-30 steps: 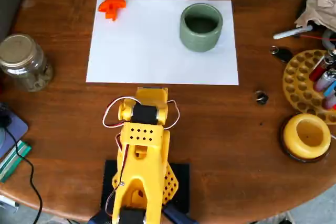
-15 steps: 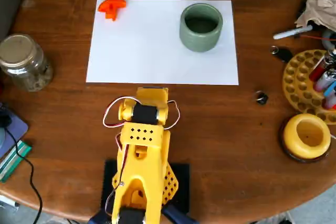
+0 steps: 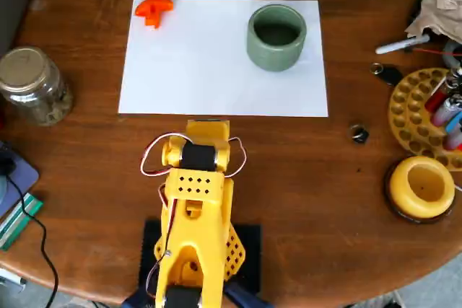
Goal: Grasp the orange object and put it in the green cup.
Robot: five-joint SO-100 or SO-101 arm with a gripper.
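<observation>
Overhead view: the yellow perforated plastic robot arm [image 3: 193,207] folded low over the brown wooden table [image 3: 303,178].
Its gripper [image 3: 208,126] sits hidden beneath the wrist at the white paper sheet's [image 3: 202,63] near edge; I cannot tell its opening, but it holds neither the orange piece nor the cup. The small bright orange plastic piece [image 3: 153,9] lies far up-left of it, the squat sage-green cup [image 3: 276,37] up-right, both on the sheet, well apart.

Bright even light, white paper [image 3: 216,70] nearly overexposed, soft short shadows, slight overall softness, corners dimmer
</observation>
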